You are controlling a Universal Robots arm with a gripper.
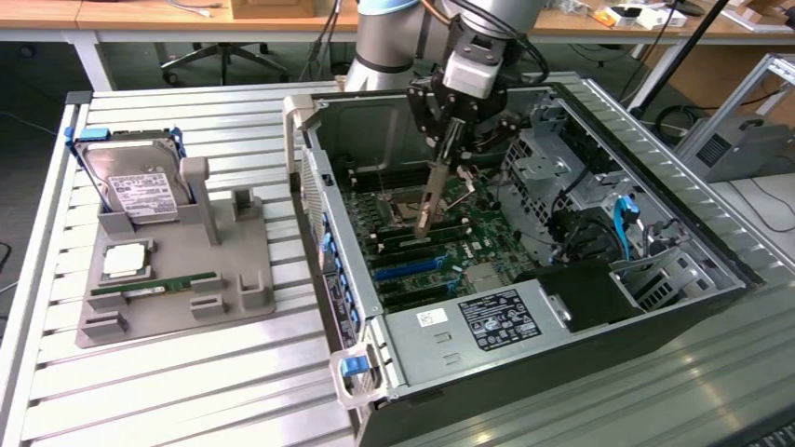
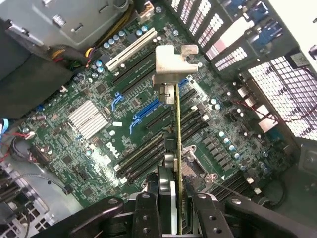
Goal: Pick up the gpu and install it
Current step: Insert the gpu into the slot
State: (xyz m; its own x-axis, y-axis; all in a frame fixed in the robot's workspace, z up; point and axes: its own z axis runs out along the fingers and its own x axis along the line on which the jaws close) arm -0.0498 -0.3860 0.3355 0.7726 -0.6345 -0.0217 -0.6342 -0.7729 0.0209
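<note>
Black gripper (image 1: 450, 154) jaws clamp the thin, dark, silver-edged gpu card (image 2: 178, 124) edge-on inside the open grey computer case (image 1: 416, 326), over the green motherboard's (image 2: 89, 89) blue slots (image 2: 148, 106).

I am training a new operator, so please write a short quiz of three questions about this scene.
1. True or false: the gripper holds the gpu over the motherboard inside the open case.
2. What stands on the grey holder, at the exterior view's left? A) hard drive B) fan C) keyboard
3. Fill in: the gpu's end far from the gripper carries a silvery metal ___.
Key: 1 true; 2 A; 3 bracket.
</note>
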